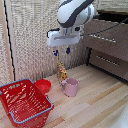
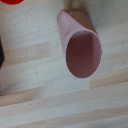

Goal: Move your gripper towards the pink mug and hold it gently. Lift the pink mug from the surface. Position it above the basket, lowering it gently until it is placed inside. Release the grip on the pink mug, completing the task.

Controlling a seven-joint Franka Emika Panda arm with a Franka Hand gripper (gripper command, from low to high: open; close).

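- I judge I am in the first step, the approach: my gripper (image 1: 62,51) hangs in the air above the pink mug (image 1: 70,86), well apart from it, with nothing between my fingers.
- My two dark blue-tipped fingers (image 1: 56,52) point straight down with a gap between them, so my claw stands spread and holds nothing.
- In the exterior view the mug stands upright on the wooden floor (image 1: 95,100), at about 5 o'clock from my claw. Its handle looks to stick out toward the basket side, though the picture is too coarse for me to be sure.
- The basket (image 1: 25,103) sits at about 8 o'clock from the mug, near it but not touching. Only the red bowl (image 1: 43,86) lies between them, toward the basket's far corner.
- A small yellowish thing (image 1: 62,72) stands just behind the mug; I cannot tell what it is.
- My wrist view looks down into the mug's open mouth (image 2: 83,55), and nothing shows inside it. One dark fingertip appears there at the left edge.
- Next, I judge, I must come straight down with one finger on each side of the mug's wall or rim, keeping clear of the handle and the thing behind it, then close softly.
- My arm (image 1: 75,12) comes in from 12 o'clock, bulky, bent over, wrist level, hand facing the floor.
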